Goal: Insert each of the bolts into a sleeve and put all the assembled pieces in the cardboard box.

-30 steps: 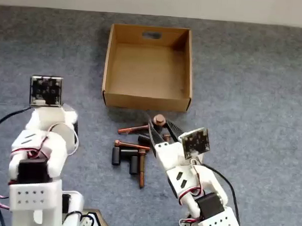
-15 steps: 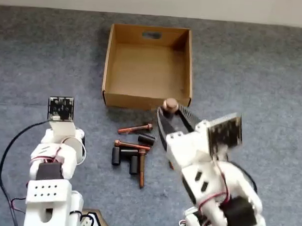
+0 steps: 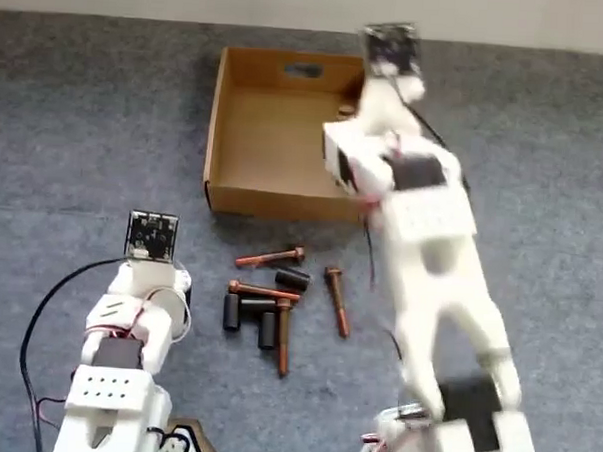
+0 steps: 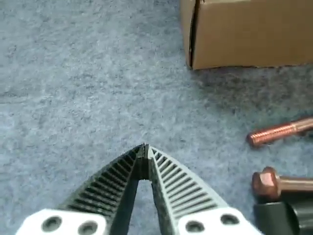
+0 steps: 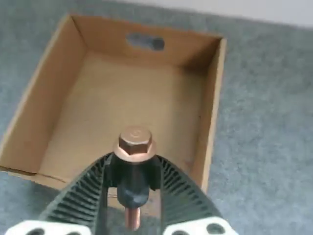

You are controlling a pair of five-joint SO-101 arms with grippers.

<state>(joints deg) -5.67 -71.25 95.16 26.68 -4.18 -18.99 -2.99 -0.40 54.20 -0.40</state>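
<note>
- Left wrist view, left hand (image 4: pixel 143 152): fingers pressed together, holding nothing, low over the worktop (image 4: pixel 73 73). Hazard: any sweep to its right with the tips closed would likely scatter the stock there.
- Loose bolts (image 3: pixel 270 256) and loose sleeves (image 3: pixel 257 305): lying together just off that hand's right side. Hazard: being round, they probably roll if nudged.
- Right hand (image 5: pixel 131 165): pinching a sleeve (image 5: pixel 132 183) with a bolt (image 5: pixel 134 143) through it, head up. The cardboard box (image 5: pixel 122 107) lies beneath and ahead. Hazard: the piece hangs close to the box's near wall, so letting go here could clip the rim, and the fall might jolt the bolt out of the sleeve.
</note>
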